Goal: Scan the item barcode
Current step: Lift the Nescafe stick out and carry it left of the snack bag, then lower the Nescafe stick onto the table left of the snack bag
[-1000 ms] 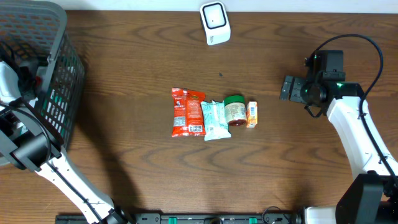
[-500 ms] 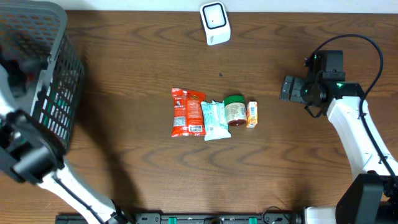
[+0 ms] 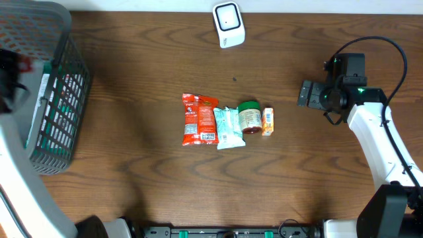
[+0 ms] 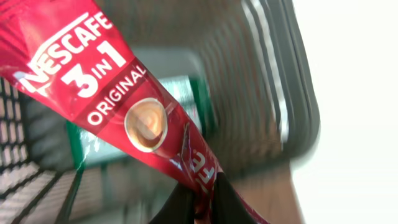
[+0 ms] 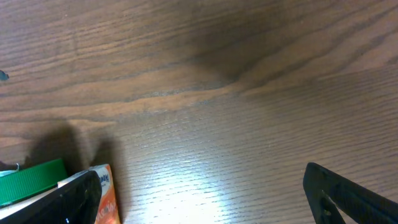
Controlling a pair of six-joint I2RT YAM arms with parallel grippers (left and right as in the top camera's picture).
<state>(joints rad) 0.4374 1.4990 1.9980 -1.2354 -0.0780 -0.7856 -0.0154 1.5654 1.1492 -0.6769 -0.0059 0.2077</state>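
Grip: left end effector (image 4: 202, 199) was clamped on the tail of the Nescafe 3in1 sachet (image 4: 118, 106), above the basket (image 3: 66, 92) | right end effector (image 5: 205, 193) hung wide apart, empty, over counter (image 5: 249, 93) | tip: I'd swing it slowly and face the barcode toward the scanner (image 3: 229, 25).

Green lid (image 5: 30, 180) beside orange carton (image 5: 108, 199) on table (image 5: 217, 93)

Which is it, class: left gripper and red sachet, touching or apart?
Touching. The left wrist view shows the left gripper shut on the sachet, its end pinched between the jaws.
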